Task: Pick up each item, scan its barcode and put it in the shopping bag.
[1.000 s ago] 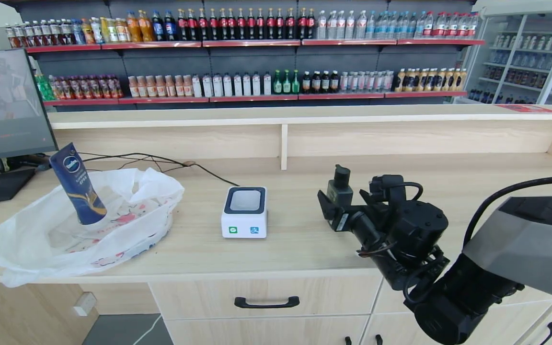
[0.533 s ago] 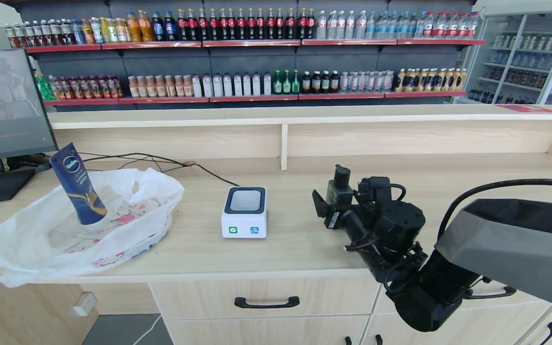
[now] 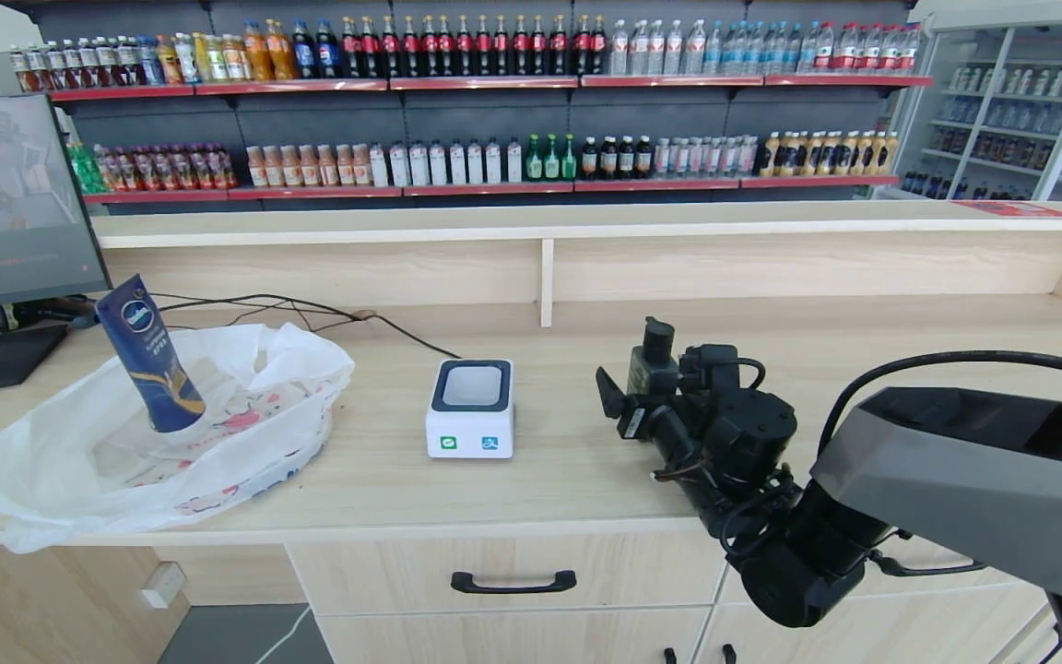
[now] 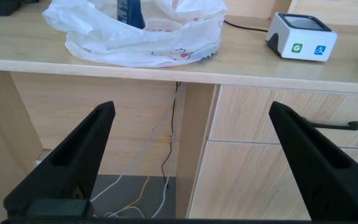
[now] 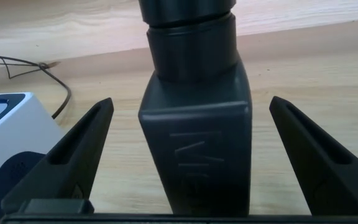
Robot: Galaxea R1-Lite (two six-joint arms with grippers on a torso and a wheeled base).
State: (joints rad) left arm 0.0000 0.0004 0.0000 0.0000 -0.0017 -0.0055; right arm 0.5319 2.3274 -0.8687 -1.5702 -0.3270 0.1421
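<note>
A dark grey bottle with a black cap stands upright on the wooden counter, right of the white scanner. My right gripper is open around it; in the right wrist view the bottle stands between the fingers with a gap on each side. A blue tube stands in the white shopping bag at the counter's left. My left gripper hangs open below counter height, facing the cabinet front, with the shopping bag and scanner above it.
A monitor stands at the far left behind the bag. Black cables run across the counter to the scanner. A raised wooden ledge backs the counter. Drawers with black handles sit below.
My right arm has pushed leftward, bringing the open fingers further around the dark bottle. The bottle, bag, tube and scanner have stayed put.
</note>
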